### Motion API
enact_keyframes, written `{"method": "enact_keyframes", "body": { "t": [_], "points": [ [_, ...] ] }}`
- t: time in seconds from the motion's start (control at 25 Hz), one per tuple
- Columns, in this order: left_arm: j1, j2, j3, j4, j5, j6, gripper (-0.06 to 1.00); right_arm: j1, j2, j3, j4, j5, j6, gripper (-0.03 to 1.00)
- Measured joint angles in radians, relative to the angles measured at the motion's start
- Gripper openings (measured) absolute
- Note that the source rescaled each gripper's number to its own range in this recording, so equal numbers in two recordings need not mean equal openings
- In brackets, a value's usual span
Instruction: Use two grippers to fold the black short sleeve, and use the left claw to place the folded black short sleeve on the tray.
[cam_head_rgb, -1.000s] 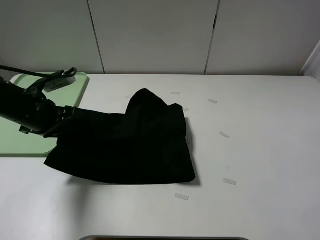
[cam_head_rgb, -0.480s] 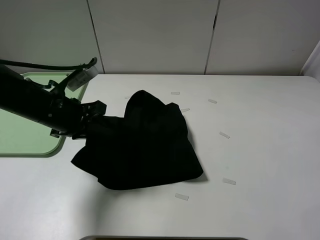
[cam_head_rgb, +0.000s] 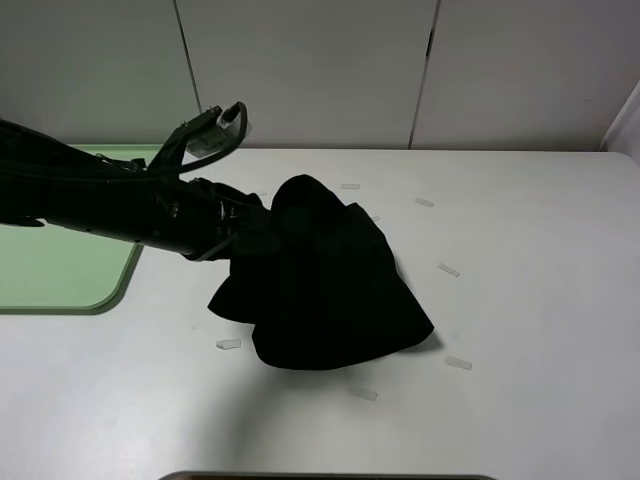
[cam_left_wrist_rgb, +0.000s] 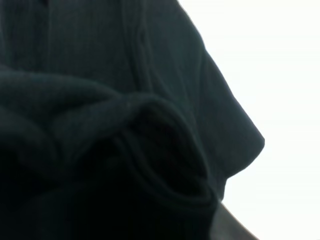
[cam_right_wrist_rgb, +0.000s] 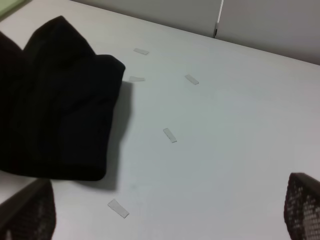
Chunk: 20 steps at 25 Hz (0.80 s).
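Observation:
The black short sleeve (cam_head_rgb: 335, 285) lies bunched in a heap in the middle of the white table, its left edge lifted and pulled over to the right. My left gripper (cam_head_rgb: 245, 224) reaches in from the left and is buried in that lifted edge, shut on the fabric. The left wrist view is filled with folds of the black short sleeve (cam_left_wrist_rgb: 115, 140). The mint-green tray (cam_head_rgb: 60, 285) sits at the far left, behind the left arm. My right gripper (cam_right_wrist_rgb: 165, 220) is open and empty, above the table to the right of the black short sleeve (cam_right_wrist_rgb: 55, 110).
Small whitish tape strips lie around the shirt: one to its left front (cam_head_rgb: 228, 344), one in front (cam_head_rgb: 364, 394), others at the right (cam_head_rgb: 458, 363) and back (cam_head_rgb: 425, 202). The white table (cam_head_rgb: 540, 300) ends at a grey wall behind.
My left arm has swung right, away from the tray, carrying the shirt's left edge over onto the rest. The shirt has bunched up and shifted right, uncovering a tape strip.

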Motion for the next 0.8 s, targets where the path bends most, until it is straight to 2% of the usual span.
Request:
{"method": "enact_keyframes", "body": {
  "t": [0.08, 0.16, 0.2, 0.24, 0.4, 0.8],
  "points": [
    [-0.018, 0.000, -0.001, -0.040, -0.004, 0.105, 0.03, 0.000, 0.000, 0.000, 0.000, 0.000, 0.000, 1.00],
    [-0.025, 0.000, -0.007, -0.055, -0.004, 0.144, 0.03, 0.000, 0.000, 0.000, 0.000, 0.000, 0.000, 1.00],
    [-0.035, 0.000, -0.025, -0.070, -0.004, 0.219, 0.03, 0.000, 0.000, 0.000, 0.000, 0.000, 0.000, 1.00],
    [-0.039, 0.000, -0.035, -0.076, -0.004, 0.244, 0.03, 0.000, 0.000, 0.000, 0.000, 0.000, 0.000, 1.00],
    [-0.047, 0.000, -0.078, -0.079, -0.004, 0.277, 0.03, 0.000, 0.000, 0.000, 0.000, 0.000, 0.000, 1.00],
    [-0.047, 0.048, -0.137, -0.086, 0.007, 0.275, 0.03, 0.000, 0.000, 0.000, 0.000, 0.000, 0.000, 1.00]
  ]
}}
